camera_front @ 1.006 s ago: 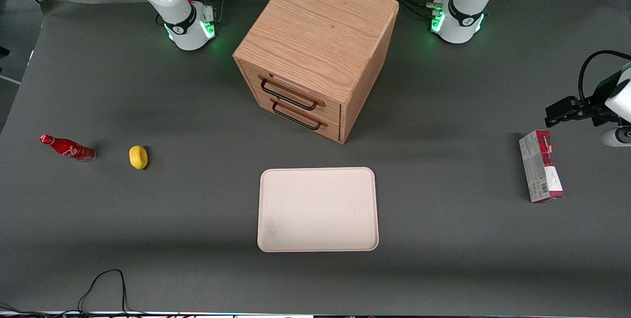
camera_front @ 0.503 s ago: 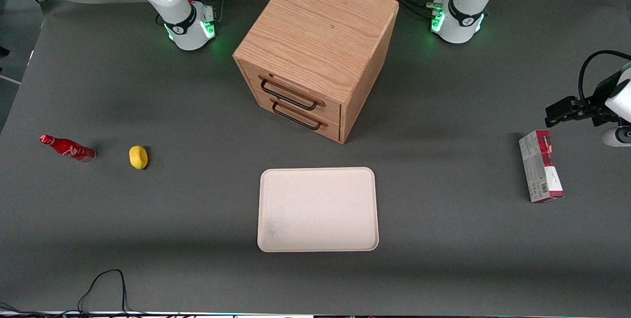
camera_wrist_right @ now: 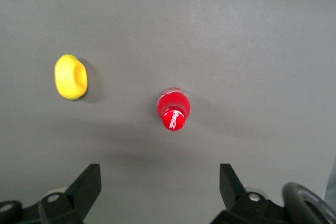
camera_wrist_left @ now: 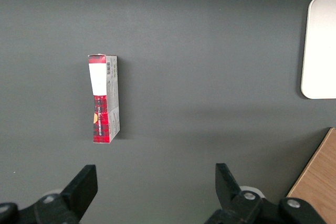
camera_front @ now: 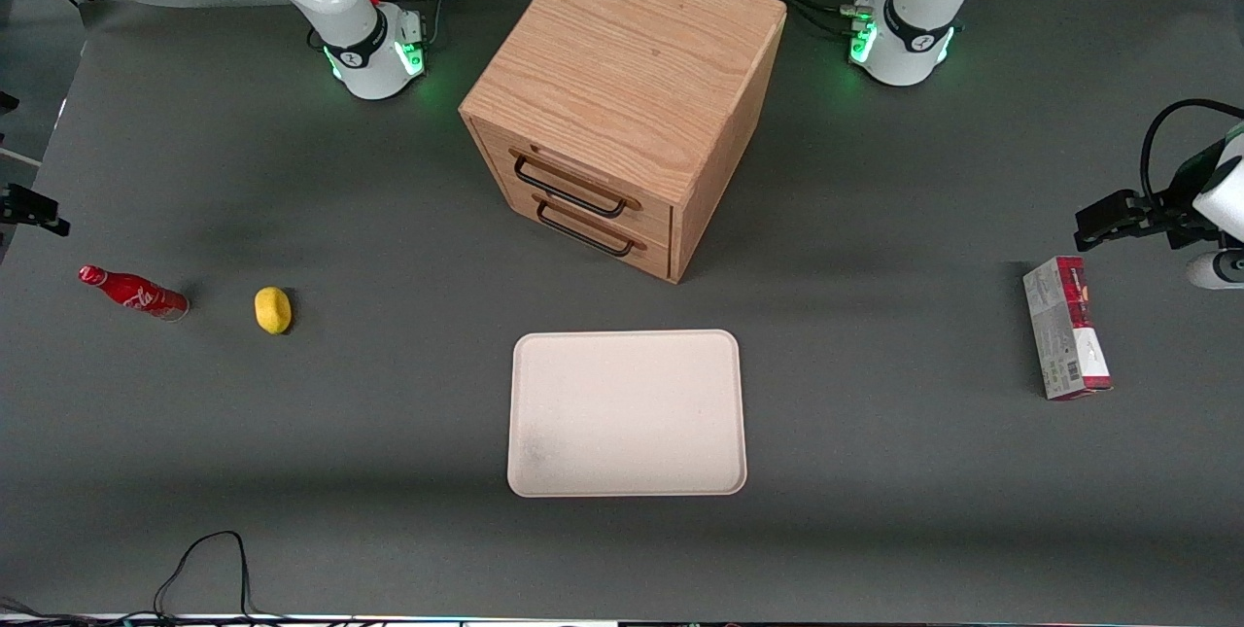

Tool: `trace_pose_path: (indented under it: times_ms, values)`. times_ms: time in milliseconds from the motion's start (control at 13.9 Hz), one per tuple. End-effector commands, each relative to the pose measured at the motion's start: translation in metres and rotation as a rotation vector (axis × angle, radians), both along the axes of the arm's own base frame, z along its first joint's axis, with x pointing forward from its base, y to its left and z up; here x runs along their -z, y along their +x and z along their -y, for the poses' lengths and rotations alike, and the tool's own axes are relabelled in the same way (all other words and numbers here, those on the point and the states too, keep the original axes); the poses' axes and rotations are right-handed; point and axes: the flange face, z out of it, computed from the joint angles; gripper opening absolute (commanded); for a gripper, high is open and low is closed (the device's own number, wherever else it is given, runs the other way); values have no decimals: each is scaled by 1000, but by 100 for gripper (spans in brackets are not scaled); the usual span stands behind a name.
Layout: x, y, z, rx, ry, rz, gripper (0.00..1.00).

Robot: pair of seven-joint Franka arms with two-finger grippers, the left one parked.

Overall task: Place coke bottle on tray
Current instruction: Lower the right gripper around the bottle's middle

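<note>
The coke bottle (camera_front: 134, 292) is slim and red with white script, and it stands on the grey table at the working arm's end. From above it shows as a red cap over a red body, coke bottle (camera_wrist_right: 174, 109). My gripper (camera_wrist_right: 159, 170) hangs high above the table near the bottle, open, with nothing between its fingers. In the front view only a black part of the gripper (camera_front: 32, 210) shows at the frame's edge, above the bottle and a little farther from the camera. The cream-white tray (camera_front: 627, 413) lies flat in the middle of the table, in front of the drawer cabinet.
A yellow lemon (camera_front: 273, 309) lies beside the bottle toward the tray, lemon (camera_wrist_right: 71, 76). A wooden drawer cabinet (camera_front: 622, 102) stands mid-table. A red-and-grey carton (camera_front: 1066, 340) lies toward the parked arm's end. A black cable (camera_front: 199, 564) loops near the front edge.
My gripper has come into the front view at the working arm's end of the table, above the bottle. The bottle, lemon and tray have not moved.
</note>
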Motion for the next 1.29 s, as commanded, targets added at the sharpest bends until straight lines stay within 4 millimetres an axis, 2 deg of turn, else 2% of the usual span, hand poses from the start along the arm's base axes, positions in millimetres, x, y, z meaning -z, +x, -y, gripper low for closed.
trace_pose_path:
  times_ms: [0,359,503,862,1222]
  values:
    - [28,9,3,3,23,-2,100]
    - [59,23,9,-38,-26,-6,100]
    - [71,29,6,-18,6,1,100]
    - [85,42,9,-33,-21,-4,100]
    - [90,38,9,-62,-7,-8,100]
